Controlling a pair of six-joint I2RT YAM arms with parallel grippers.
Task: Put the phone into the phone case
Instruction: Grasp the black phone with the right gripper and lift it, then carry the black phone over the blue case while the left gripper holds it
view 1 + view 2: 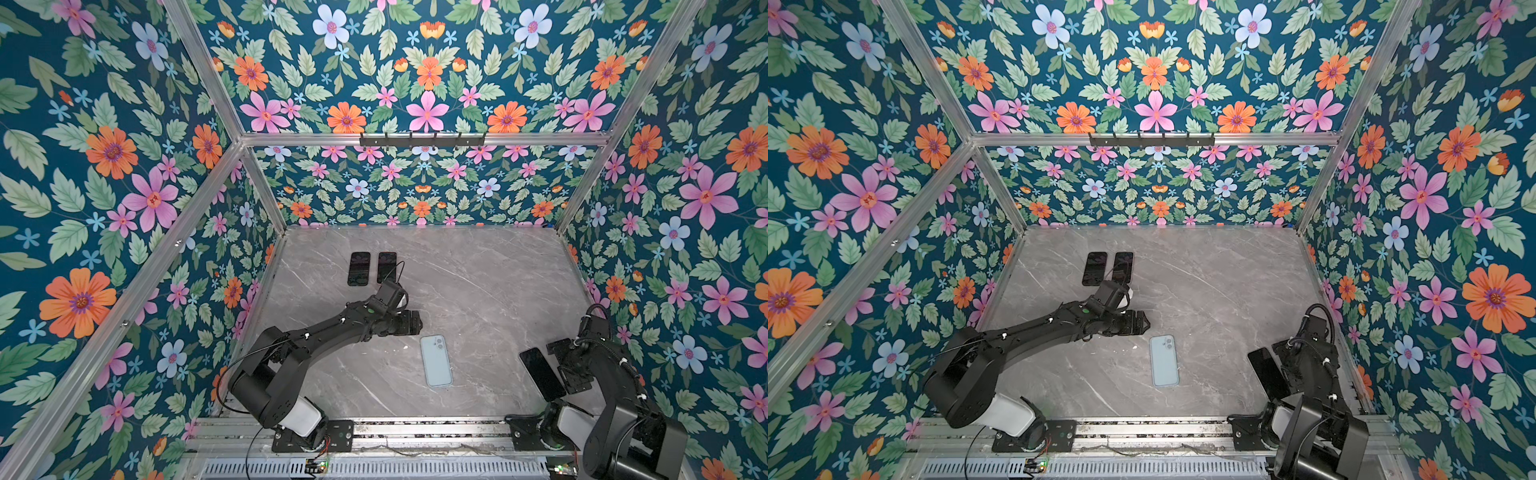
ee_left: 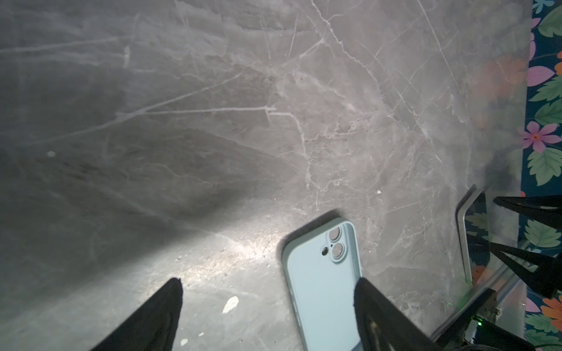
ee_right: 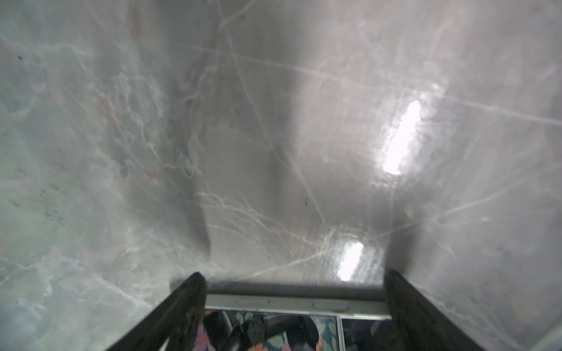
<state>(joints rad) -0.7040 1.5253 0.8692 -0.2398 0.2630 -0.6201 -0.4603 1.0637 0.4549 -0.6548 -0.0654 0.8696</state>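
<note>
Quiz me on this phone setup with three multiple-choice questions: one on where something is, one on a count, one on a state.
1. Where is the case?
A) against the back wall
B) flat on the table, near the middle
C) held up in the air

2. How many dark phones show in a top view?
A) one
B) five
C) three

3. The left fingers are:
A) apart, gripping nothing
B) shut on the case
C) shut on a phone

Answers:
1 B: it lies alone on the marble.
2 C: two lie side by side at the back and one at the front right.
3 A: the left wrist view shows them spread with nothing gripped.
</note>
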